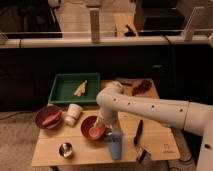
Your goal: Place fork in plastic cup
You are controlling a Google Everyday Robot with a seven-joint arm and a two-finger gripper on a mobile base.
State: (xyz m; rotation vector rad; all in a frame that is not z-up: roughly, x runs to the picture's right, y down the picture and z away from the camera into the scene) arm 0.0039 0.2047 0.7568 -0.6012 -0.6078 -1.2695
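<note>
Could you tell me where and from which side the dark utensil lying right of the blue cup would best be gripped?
Probably at the middle of the dark utensil, from straight above: it lies flat on the wooden table, long and narrow, with bare wood on both sides. The gripper is just above the blue cup, a short move away.

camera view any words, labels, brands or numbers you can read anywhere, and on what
None can be read.
A small dark mark sits on the wooden table near its front right corner, too blurred to read.
The white arm carries only dark dots, no lettering.
The gripper hangs over the blue plastic cup; neither shows any print.
The green tray and the bowls are unmarked.
</note>
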